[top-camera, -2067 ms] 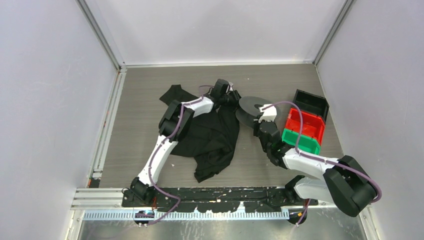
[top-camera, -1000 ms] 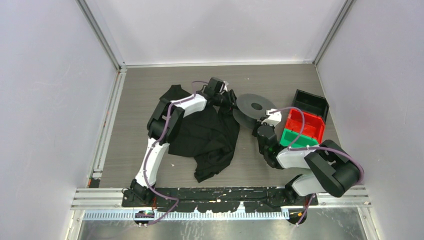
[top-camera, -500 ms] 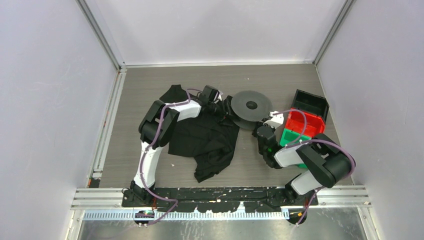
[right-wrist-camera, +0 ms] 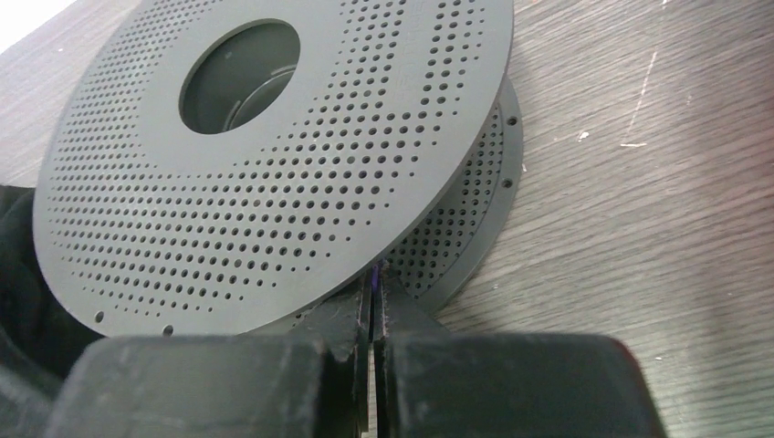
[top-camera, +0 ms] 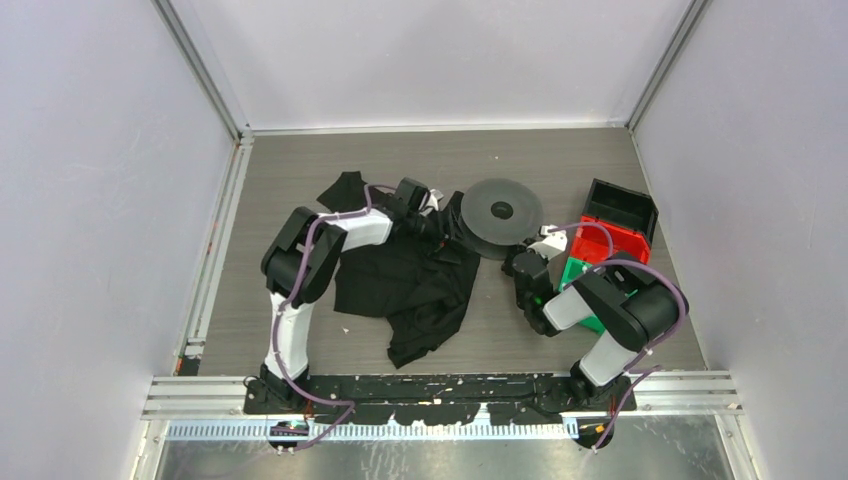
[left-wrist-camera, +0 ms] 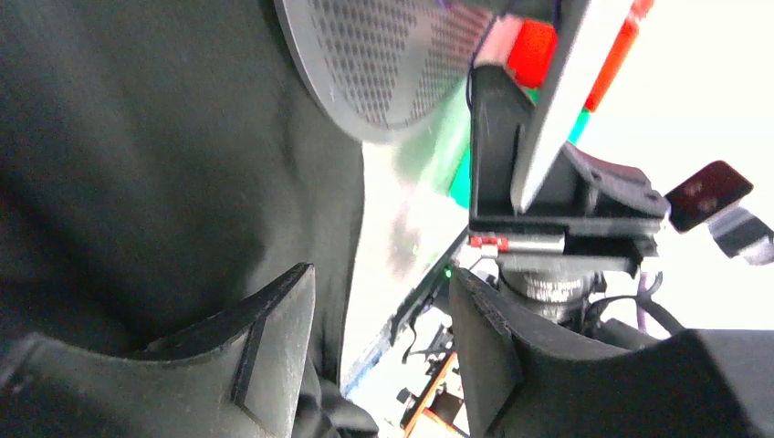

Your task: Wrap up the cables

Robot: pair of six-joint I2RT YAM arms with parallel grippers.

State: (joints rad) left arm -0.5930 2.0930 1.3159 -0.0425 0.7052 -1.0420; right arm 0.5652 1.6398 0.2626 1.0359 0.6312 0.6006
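Note:
The grey perforated spool (top-camera: 502, 212) lies nearly flat on the table beside the black cloth (top-camera: 420, 280). My right gripper (right-wrist-camera: 374, 274) is shut, its tips tucked between the spool's (right-wrist-camera: 274, 155) two flanges, with a thread-thin purple-dark strand of the cable (right-wrist-camera: 376, 270) pinched at the tips. The rest of the cable is hidden. My left gripper (left-wrist-camera: 383, 283) stands open just left of the spool (left-wrist-camera: 374, 64), over the cloth (left-wrist-camera: 137, 164), with nothing between its fingers. From above, the left gripper (top-camera: 447, 228) and right gripper (top-camera: 514, 254) flank the spool's near rim.
A black bin (top-camera: 622, 205), a red bin (top-camera: 612, 238) and a green bin (top-camera: 572, 272) stand in a row at the right, close behind the right arm. The cloth spreads across the table's middle left. Walls close in the table on three sides.
The spool has gone from tilted on edge to lying nearly flat, shifted left and back. My left gripper has drawn back left and opened wider. The right arm has folded in closer.

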